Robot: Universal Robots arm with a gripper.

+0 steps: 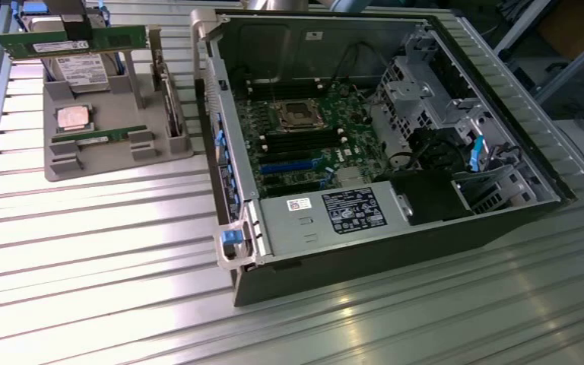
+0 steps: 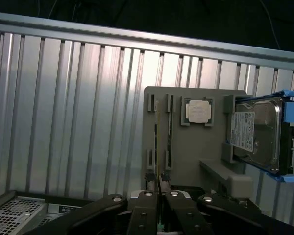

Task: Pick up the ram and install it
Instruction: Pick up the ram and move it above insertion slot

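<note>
A grey plastic tray (image 1: 109,158) holds a square silver processor chip (image 1: 72,119) and a blue-railed silver hard drive (image 2: 257,134), beside an open black computer case (image 1: 373,258) on a ribbed aluminium table (image 1: 89,251).

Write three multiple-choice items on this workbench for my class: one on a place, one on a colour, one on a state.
1. Where is the ram?
A in the gripper
B on a shelf
C on the floor

2. What colour are the side rails of the hard drive?
A red
B blue
C yellow

3. The computer case is:
A shut
B open
C wrapped in plastic

Key:
1 A, the gripper holds it above the tray.
2 B, blue rails flank the drive.
3 B, the motherboard shows inside.
</note>
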